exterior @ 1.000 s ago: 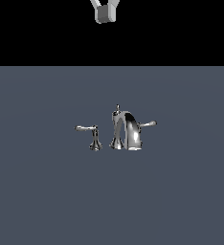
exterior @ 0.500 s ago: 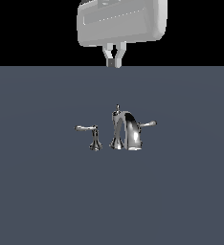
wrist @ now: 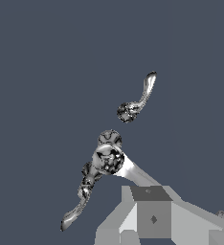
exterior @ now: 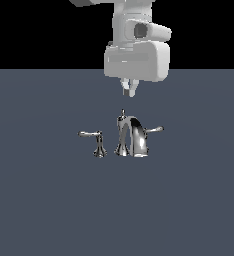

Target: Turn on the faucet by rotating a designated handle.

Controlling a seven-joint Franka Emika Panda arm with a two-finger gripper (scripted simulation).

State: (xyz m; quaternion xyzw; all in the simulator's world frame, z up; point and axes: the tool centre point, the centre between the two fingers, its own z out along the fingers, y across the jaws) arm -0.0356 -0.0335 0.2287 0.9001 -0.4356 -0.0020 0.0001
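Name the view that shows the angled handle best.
The wrist view: the handle lies in full from base to tip beside the spout. In the exterior view the handle is a small lever poking out behind the spout, its base hidden.

Flat, even simulator light, sharp throughout, no cast shadows; bright mottled glints on the chrome faucet [exterior: 131,136].

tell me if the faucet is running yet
Not visibly: no water shows under the spout of the faucet, and the gripper hangs above it, touching no handle.

Fingers [exterior: 128,92] above faucet [exterior: 131,137]; handle [exterior: 154,130] exterior view's right.
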